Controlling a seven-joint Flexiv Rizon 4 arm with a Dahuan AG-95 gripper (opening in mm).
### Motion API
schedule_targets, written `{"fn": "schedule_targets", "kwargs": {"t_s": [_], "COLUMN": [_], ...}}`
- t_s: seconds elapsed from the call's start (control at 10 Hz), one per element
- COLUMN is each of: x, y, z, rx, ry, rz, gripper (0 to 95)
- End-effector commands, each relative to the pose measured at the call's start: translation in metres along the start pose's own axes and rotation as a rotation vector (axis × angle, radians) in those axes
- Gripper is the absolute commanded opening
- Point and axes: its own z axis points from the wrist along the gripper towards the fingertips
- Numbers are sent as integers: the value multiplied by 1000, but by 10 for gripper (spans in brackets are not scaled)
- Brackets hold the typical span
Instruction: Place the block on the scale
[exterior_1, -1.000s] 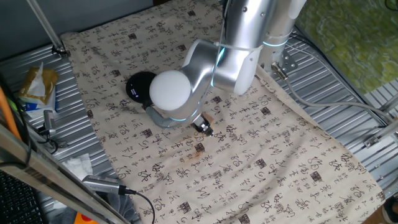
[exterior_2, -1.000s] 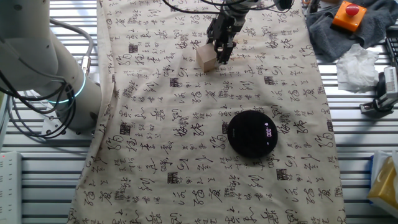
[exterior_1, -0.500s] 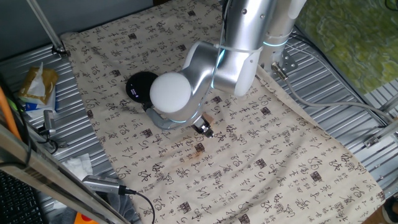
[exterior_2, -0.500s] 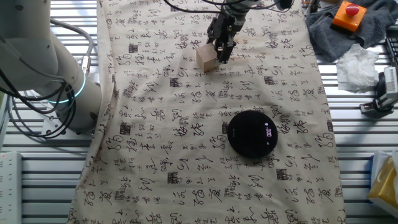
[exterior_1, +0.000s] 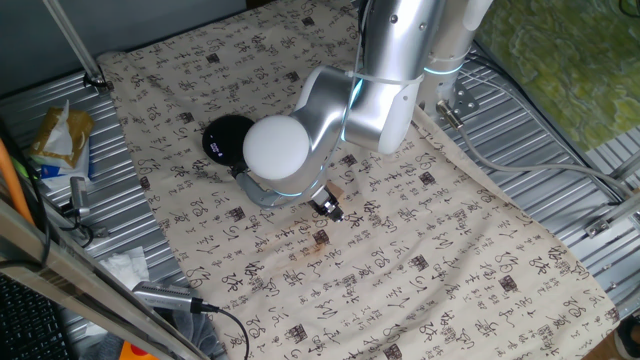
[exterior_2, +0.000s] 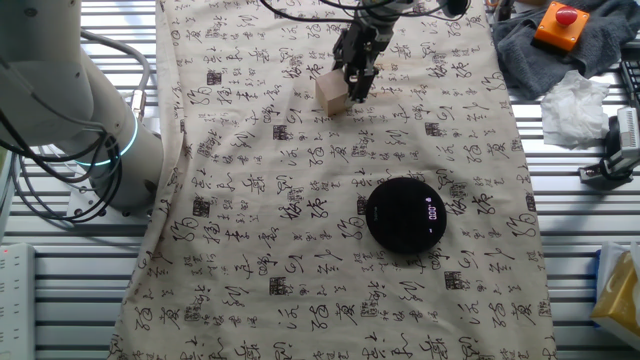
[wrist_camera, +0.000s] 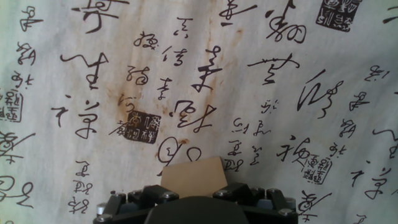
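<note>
Gripper (exterior_2: 356, 88) is down at the cloth (exterior_2: 300, 260) in the upper middle of the other fixed view, fingertips right beside the block (exterior_2: 332, 91). Block sits on the cloth touching the left side of the fingers as framed there — whether it's between the jaws or only alongside them, can't tell. Jaw state: parted, but how wide, can't tell either; fingertips are too small and dark in both fixed views.

Hand view: block (wrist_camera: 194, 176) shows as a tan face at bottom centre, just above the dark gripper body (wrist_camera: 193, 205), so it's right at the hand. Brownish stain ring (wrist_camera: 124, 99) on the cloth, left of centre, apart from the block.

One fixed view: arm's big silver elbow joint (exterior_1: 300, 140) covers most of the scene centre. Gripper (exterior_1: 328, 207) pokes out under it, and a sliver of the block (exterior_1: 338, 189) shows just up-right of the tips. A small brown stain (exterior_1: 320, 238) lies on the cloth below the gripper.

Scale (exterior_2: 405, 214) — black disc, white readout on its right side, lower centre-right of the other fixed view, well apart from block and gripper. In one fixed view the scale (exterior_1: 225, 136) is half hidden behind the elbow, upper left of centre. Block is not on the scale.
</note>
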Motion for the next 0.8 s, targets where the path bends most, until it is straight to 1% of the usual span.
{"fn": "schedule_targets", "kwargs": {"t_s": [0.1,0.2,0.3,0.4,0.6,0.8], "x": [0,0,0,0,0,0], "y": [0,0,0,0,0,0], "z": [1,1,1,1,1,1], "rx": [3,3,4,5,7,3], "ry": [1,1,-1,-1,1,-1], "rz": [9,13,14,15,21,14], "gripper": [570,570,380,380,0,0]}}
